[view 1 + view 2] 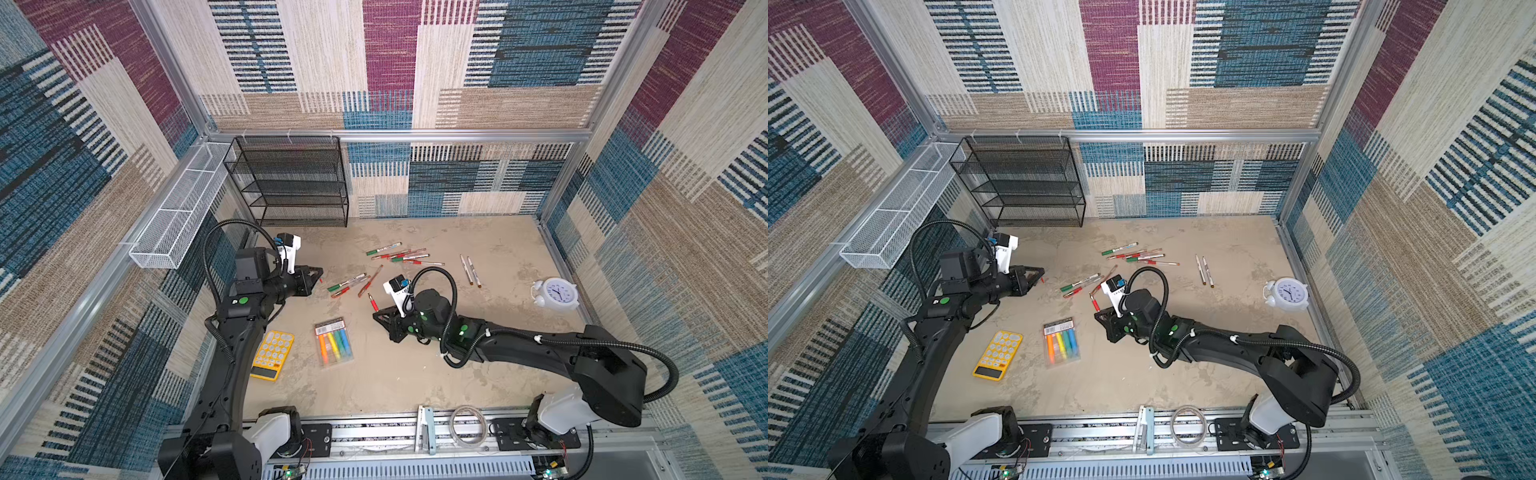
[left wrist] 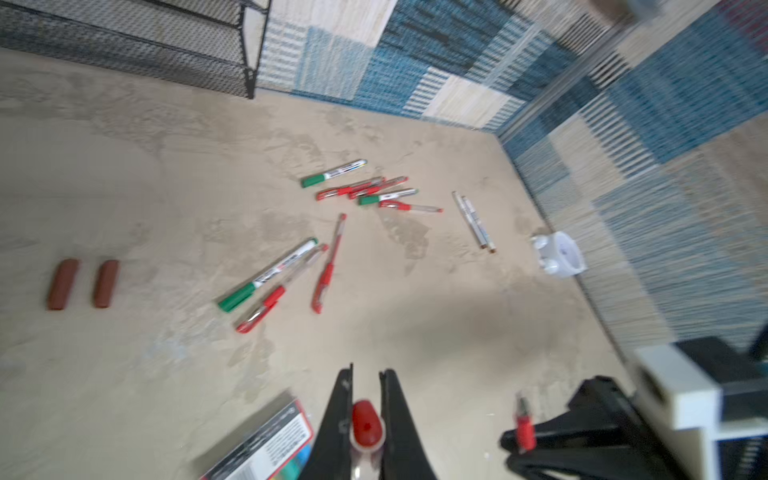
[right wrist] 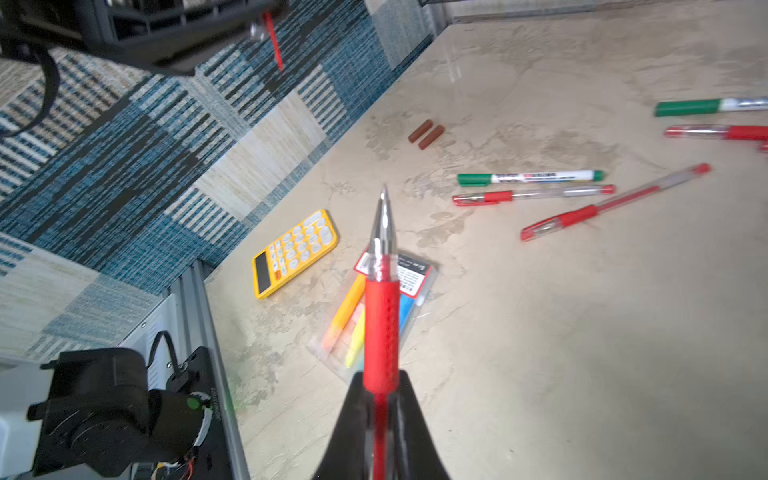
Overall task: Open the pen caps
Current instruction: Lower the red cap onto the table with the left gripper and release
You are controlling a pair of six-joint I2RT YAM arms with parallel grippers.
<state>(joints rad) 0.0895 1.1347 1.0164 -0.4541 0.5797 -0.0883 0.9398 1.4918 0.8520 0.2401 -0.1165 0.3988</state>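
Left tool (image 1: 316,273), nine o'clock, clamps red cap (image 2: 366,419); right tool (image 3: 380,380) clamps bared pen (image 3: 381,316); each is best lowered before release.

Rack (image 1: 291,183) sits back left on the table (image 1: 478,374), pens (image 1: 401,255) scattered mid-table in front of it, clock (image 1: 557,294) way over right near the wall. Calculator (image 1: 272,355) is front left, highlighter pack (image 1: 333,343) just right of it. Two loose caps (image 2: 63,284) lie side by side, well apart from the pens.
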